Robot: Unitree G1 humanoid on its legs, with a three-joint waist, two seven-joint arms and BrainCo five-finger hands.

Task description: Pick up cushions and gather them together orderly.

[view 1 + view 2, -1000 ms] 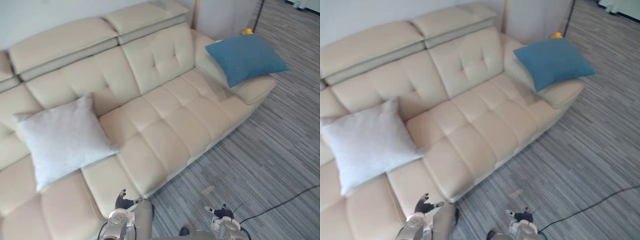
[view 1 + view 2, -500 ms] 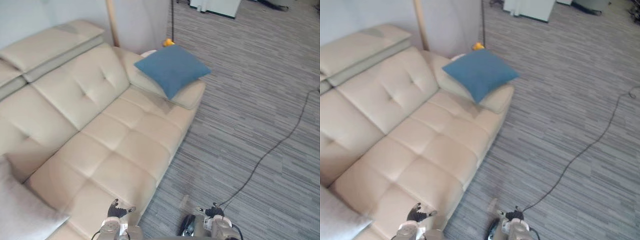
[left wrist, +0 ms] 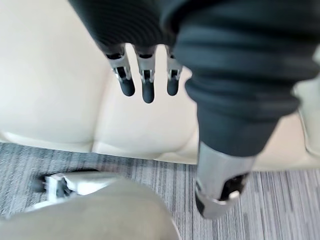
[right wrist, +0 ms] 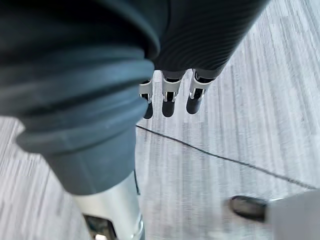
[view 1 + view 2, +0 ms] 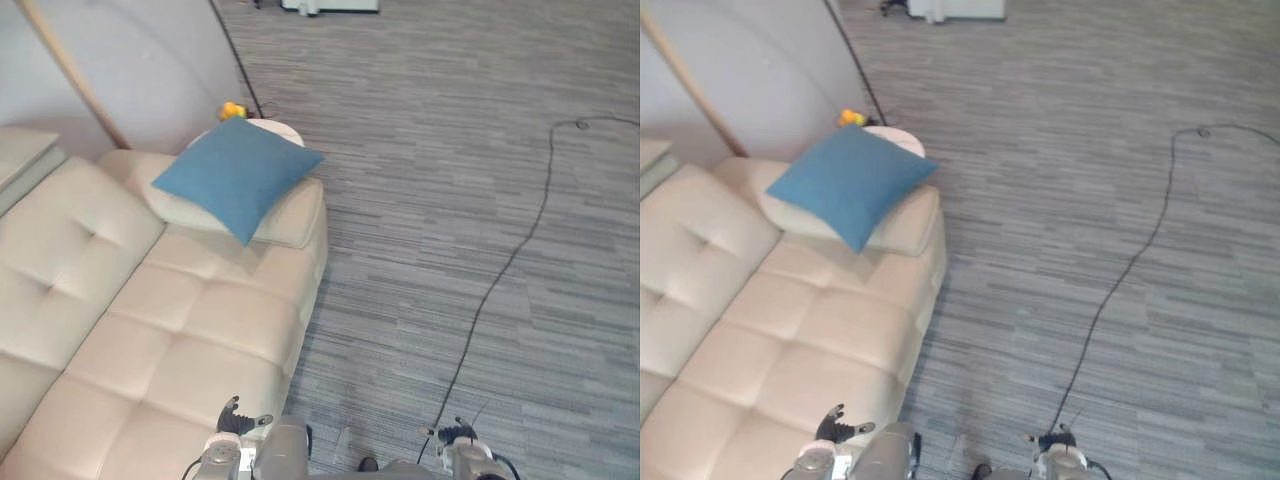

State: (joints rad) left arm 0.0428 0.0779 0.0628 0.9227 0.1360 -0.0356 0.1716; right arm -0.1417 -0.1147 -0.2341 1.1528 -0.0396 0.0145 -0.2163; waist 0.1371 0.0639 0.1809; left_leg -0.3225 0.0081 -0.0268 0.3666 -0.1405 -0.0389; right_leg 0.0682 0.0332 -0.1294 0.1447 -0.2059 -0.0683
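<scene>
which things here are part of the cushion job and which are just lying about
For the job:
blue cushion, lying on the arm of the sofa
left robot hand and right robot hand, both open, empty

Just lying about:
yellow object
round white table
wooden pole

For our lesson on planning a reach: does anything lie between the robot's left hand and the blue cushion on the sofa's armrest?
Nothing visible does. The open left hand hangs at the front edge of the sofa. Between it and the blue cushion on the armrest lie only bare seat panels.
</scene>
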